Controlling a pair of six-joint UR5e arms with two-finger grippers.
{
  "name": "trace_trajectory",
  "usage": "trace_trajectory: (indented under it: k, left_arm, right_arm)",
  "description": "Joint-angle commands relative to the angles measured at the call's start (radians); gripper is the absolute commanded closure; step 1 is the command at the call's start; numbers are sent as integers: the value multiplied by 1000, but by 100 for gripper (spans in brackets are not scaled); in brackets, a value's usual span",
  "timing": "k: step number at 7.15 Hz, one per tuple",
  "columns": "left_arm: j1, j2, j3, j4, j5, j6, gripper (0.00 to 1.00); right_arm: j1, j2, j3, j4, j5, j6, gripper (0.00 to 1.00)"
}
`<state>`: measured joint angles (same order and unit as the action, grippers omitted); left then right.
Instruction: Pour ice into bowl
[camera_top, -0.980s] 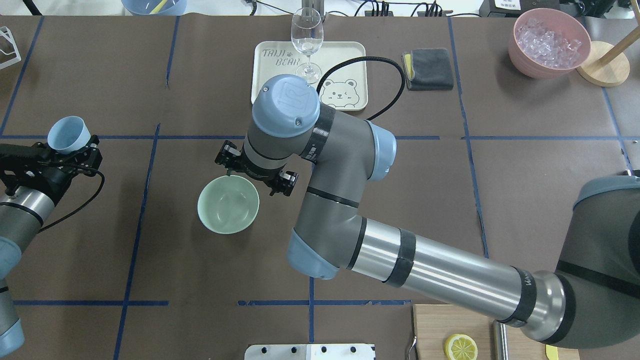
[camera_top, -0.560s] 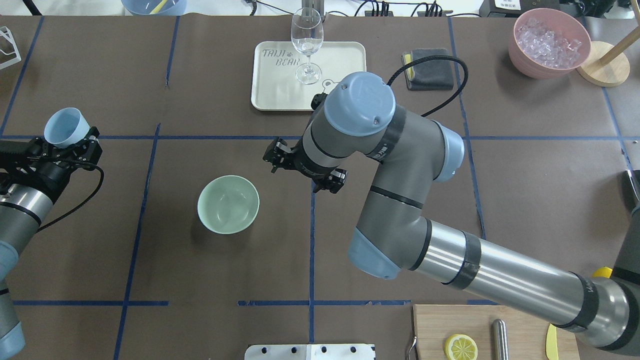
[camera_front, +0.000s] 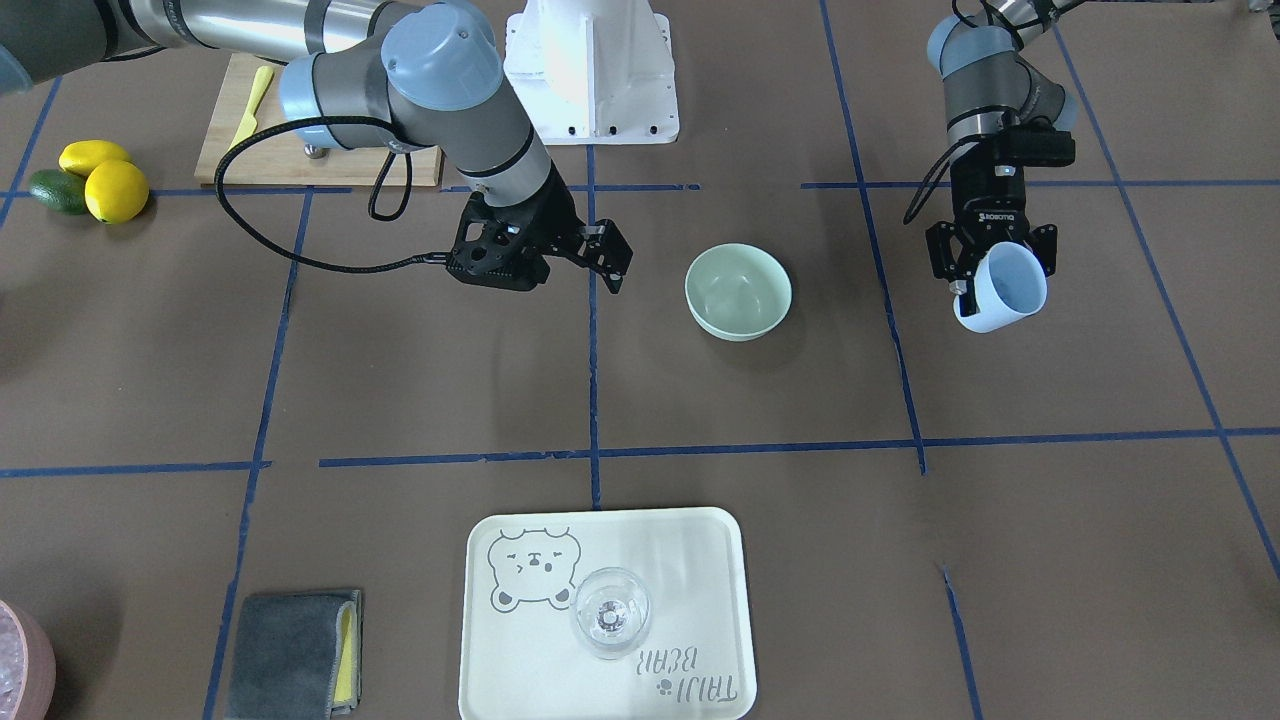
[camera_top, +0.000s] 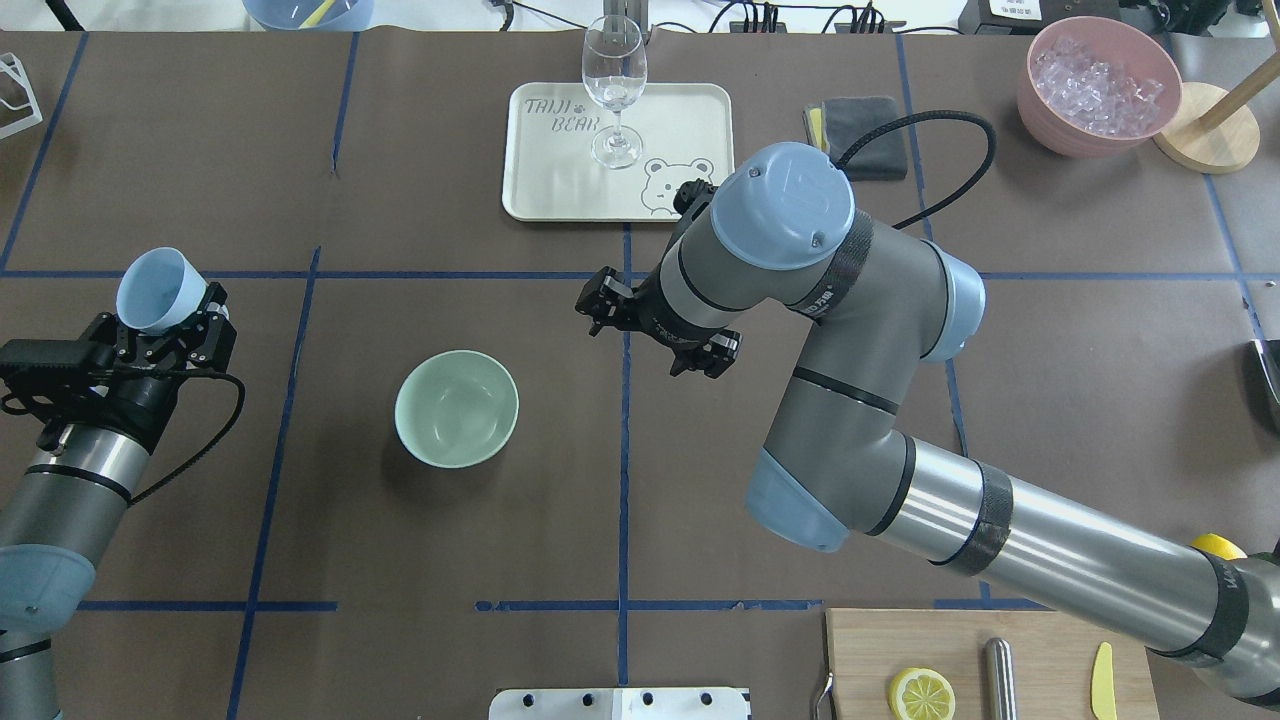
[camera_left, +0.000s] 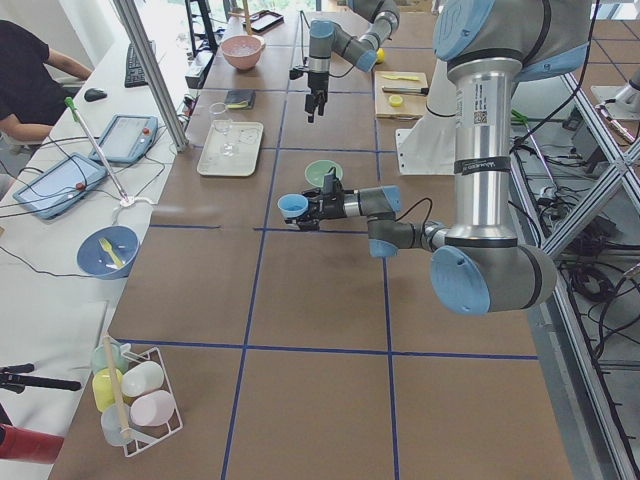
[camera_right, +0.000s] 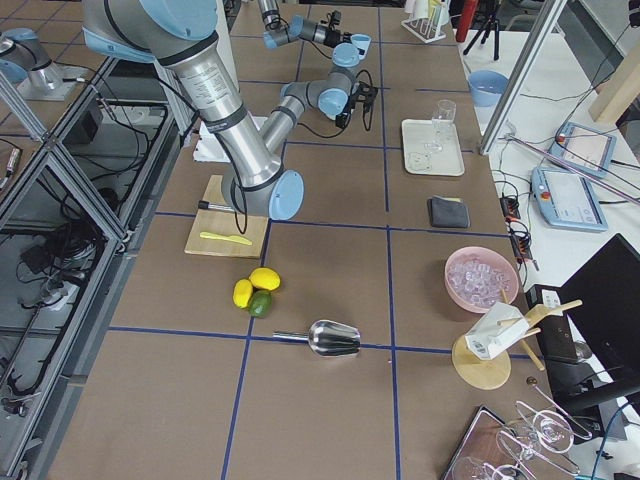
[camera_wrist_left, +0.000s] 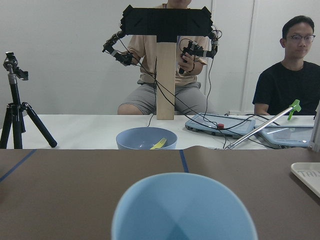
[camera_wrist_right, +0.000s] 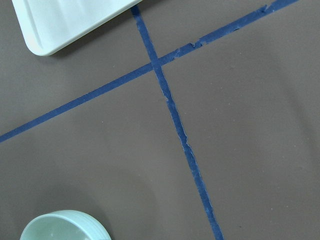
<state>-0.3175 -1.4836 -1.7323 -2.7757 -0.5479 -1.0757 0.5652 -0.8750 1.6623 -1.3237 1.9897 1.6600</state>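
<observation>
The pale mint-green bowl (camera_top: 456, 408) stands on the brown table, left of centre; it also shows in the front view (camera_front: 738, 290) and at the bottom of the right wrist view (camera_wrist_right: 65, 227). My left gripper (camera_top: 165, 318) is shut on a light blue cup (camera_top: 152, 290), tilted, held above the table left of the bowl and apart from it. The cup also shows in the front view (camera_front: 1003, 288) and the left wrist view (camera_wrist_left: 182, 210). My right gripper (camera_front: 555, 262) is open and empty, pointing down, right of the bowl. No clear ice cubes show in the cup or bowl.
A cream tray (camera_top: 560, 190) with a wine glass (camera_top: 613, 75) lies at the far middle. A grey cloth (camera_top: 860, 135) and a pink container of ice (camera_top: 1098, 85) are at the far right. A cutting board (camera_top: 870, 650) with a lemon slice is near the robot's base.
My right gripper has left the bowl's rim and moved right and away from it. My left gripper has shifted the cup a little right and towards the near edge.
</observation>
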Motion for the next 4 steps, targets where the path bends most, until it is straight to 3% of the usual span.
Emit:
trace_trajectory:
  k: [1,4]
  left_arm:
    - [37,-9,-114,123,14,-3,100]
    - [66,-78,-144,220,14,-48,100]
  right_arm:
    - [1,-13,2,1,0,0,0]
    - [2,-22,0,3,0,-14,0]
